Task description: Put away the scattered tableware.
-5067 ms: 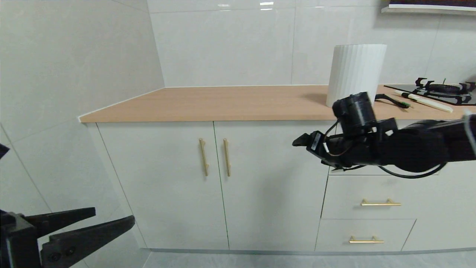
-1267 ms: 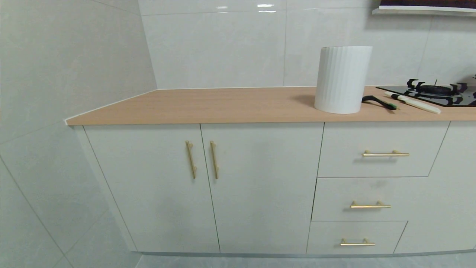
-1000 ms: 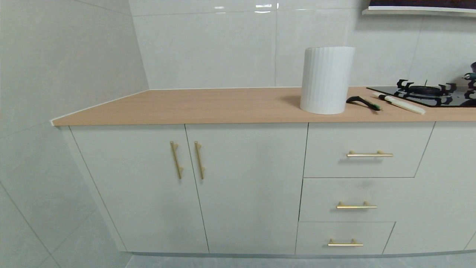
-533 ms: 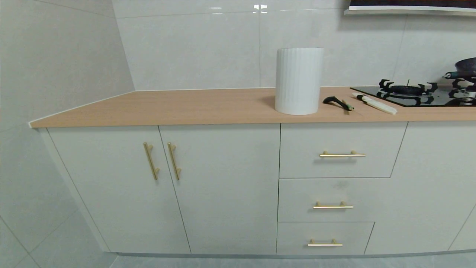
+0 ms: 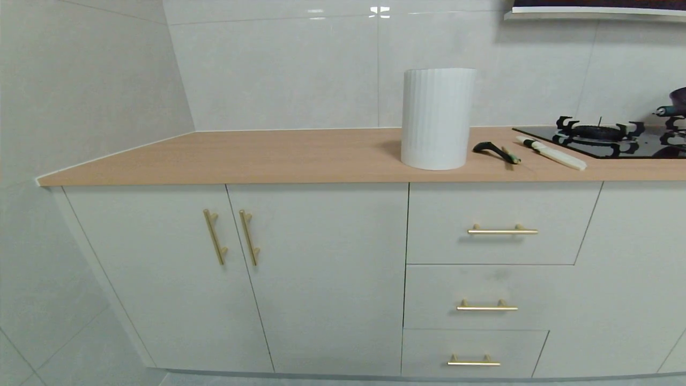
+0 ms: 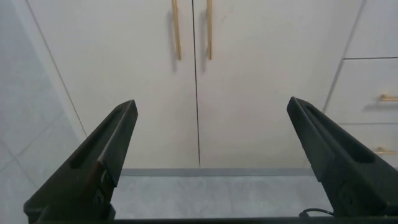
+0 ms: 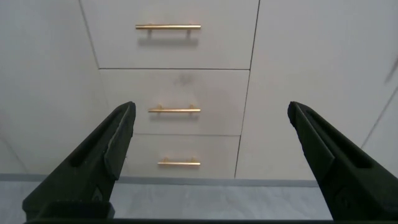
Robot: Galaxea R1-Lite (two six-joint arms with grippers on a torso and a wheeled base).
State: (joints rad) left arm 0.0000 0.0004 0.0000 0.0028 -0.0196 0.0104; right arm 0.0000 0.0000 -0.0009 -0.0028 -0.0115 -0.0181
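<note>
Change: the camera is swinging right; the right gripper (image 7: 211,109), in its view before, is now out of it.
Right gripper: standing wide open, empty, facing the drawers (image 7: 168,93).
Left gripper (image 6: 211,107): standing wide open, empty, facing the cabinet doors (image 6: 199,62).
Tableware: the peeler (image 5: 494,151) and the knife (image 5: 552,153) are lying on the countertop (image 5: 241,155), at 3 o'clock of the white ribbed holder (image 5: 437,118).

Your left gripper (image 6: 211,104) has its two black fingers (image 6: 102,155) spread wide apart with nothing between them. Straight ahead of it, framed between the fingers, stands a pair of shut pale cabinet doors (image 6: 249,93), with two slim gold handles (image 6: 176,31) running upright on either side of the seam. Grey floor (image 6: 211,193) lies below the gripper, meeting the cabinet's base. Beyond one finger are drawer fronts (image 6: 373,81) with gold pulls (image 6: 389,98); beyond the other, a tiled wall (image 6: 31,112).
</note>
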